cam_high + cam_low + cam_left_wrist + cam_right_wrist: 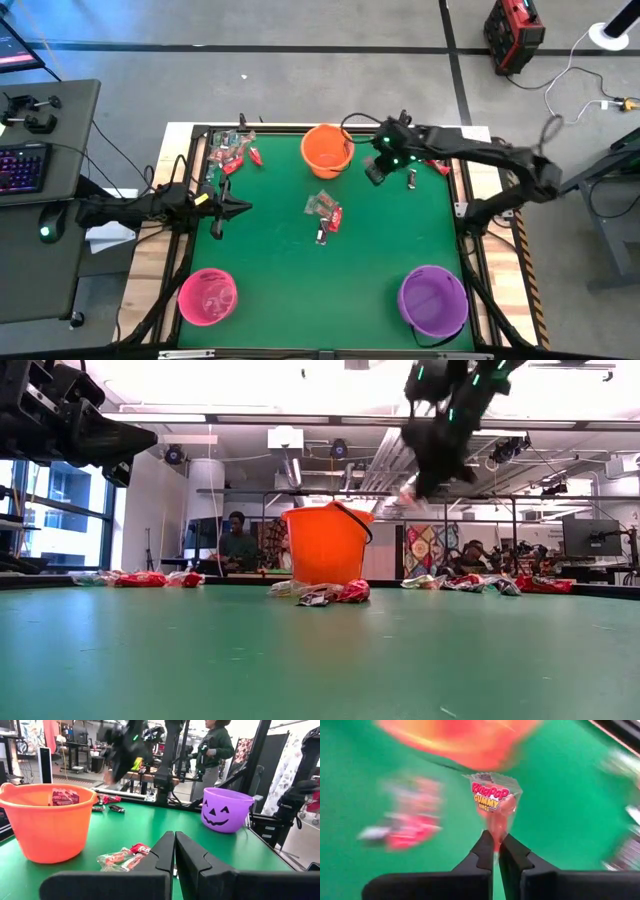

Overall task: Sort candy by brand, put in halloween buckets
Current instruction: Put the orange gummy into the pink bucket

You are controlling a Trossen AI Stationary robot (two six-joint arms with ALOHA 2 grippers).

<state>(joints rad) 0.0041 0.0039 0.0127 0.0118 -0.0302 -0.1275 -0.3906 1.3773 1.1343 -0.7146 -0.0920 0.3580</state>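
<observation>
- The right end effector (494, 851) hung above the green table (380, 260), just beside the orange bucket (326, 150) on the side toward the table's right edge, its fingers pinched tight on one clear-wrapped candy (493, 802).
- That held candy stood with its long axis running straight out from the fingertips — printed label end farthest from the fingers, the reddish sweet inside nearest them.
- In the low view the right end effector (432, 478) was well off the table, higher than the orange bucket's (327, 544) rim.
- The left end effector (222, 208) waited over the table's left side, fingers closed on nothing, pointing across toward the right.
- A small heap of candy (325, 212) lay near the table's middle, between the orange bucket and the front row of buckets — red and clear wrappers lying flat at mixed angles.
- More candy (232, 152) was scattered at the far left corner, and a few pieces (438, 165) at the far right edge.
- One red-wrapped piece (65, 797) lay inside the orange bucket, leaning against its wall.
- The pink bucket (207, 296) stood at the near left corner and the purple bucket (433, 299) at the near right, both upright and well apart from the heap.
- The purple bucket's jack-o'-lantern face was turned toward the left arm.
- A person (215, 746) stood beyond the table.
</observation>
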